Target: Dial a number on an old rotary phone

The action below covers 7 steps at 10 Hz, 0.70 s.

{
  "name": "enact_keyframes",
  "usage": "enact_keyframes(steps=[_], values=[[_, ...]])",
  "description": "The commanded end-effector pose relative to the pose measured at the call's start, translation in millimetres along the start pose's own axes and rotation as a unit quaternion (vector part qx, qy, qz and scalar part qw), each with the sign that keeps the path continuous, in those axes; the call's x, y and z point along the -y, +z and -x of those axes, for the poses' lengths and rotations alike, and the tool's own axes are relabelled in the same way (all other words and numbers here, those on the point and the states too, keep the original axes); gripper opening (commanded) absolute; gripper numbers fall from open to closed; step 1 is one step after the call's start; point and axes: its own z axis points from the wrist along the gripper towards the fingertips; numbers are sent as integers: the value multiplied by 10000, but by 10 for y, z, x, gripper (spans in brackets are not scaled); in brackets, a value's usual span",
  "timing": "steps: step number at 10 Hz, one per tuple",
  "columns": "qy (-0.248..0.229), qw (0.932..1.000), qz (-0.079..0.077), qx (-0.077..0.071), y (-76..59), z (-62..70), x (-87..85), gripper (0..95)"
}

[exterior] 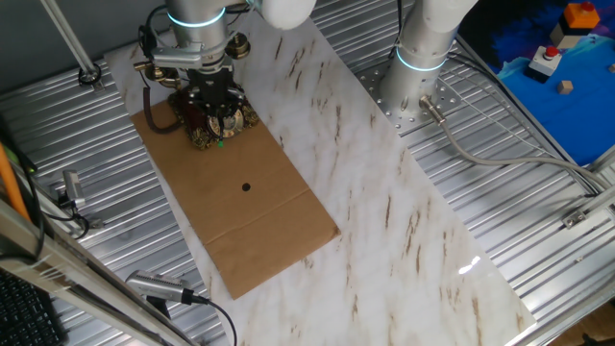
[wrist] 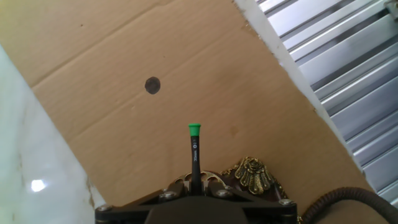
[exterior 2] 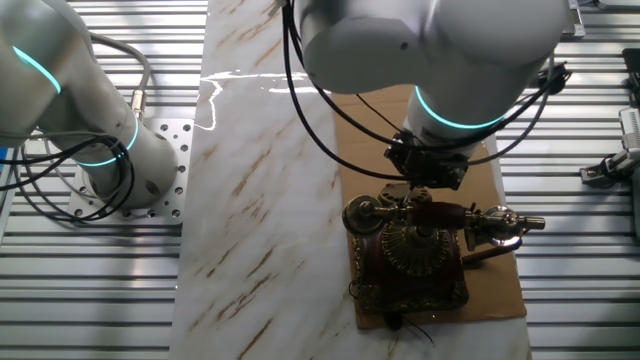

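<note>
gripper [exterior: 213, 113]: I see it over the phone, clenched on a black green-tipped stick [wrist: 194, 155] | phone [exterior 2: 412, 252]: sits on the cardboard sheet [exterior: 252, 207] at its far end, near the tabletop's [exterior: 384, 192] far-left corner | handset [exterior 2: 440, 215]: across its cradle

End effector [exterior: 214, 108] low over the old rotary phone [exterior: 213, 123] on brown cardboard [exterior: 252, 216].
</note>
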Motion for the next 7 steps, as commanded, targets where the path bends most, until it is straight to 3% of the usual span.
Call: enact_keyframes(steps=[1,7], values=[[29,10000,-1,-29,-15,-3,-18,0],[135,9997,-190,21,-21,-75,-128,0]])
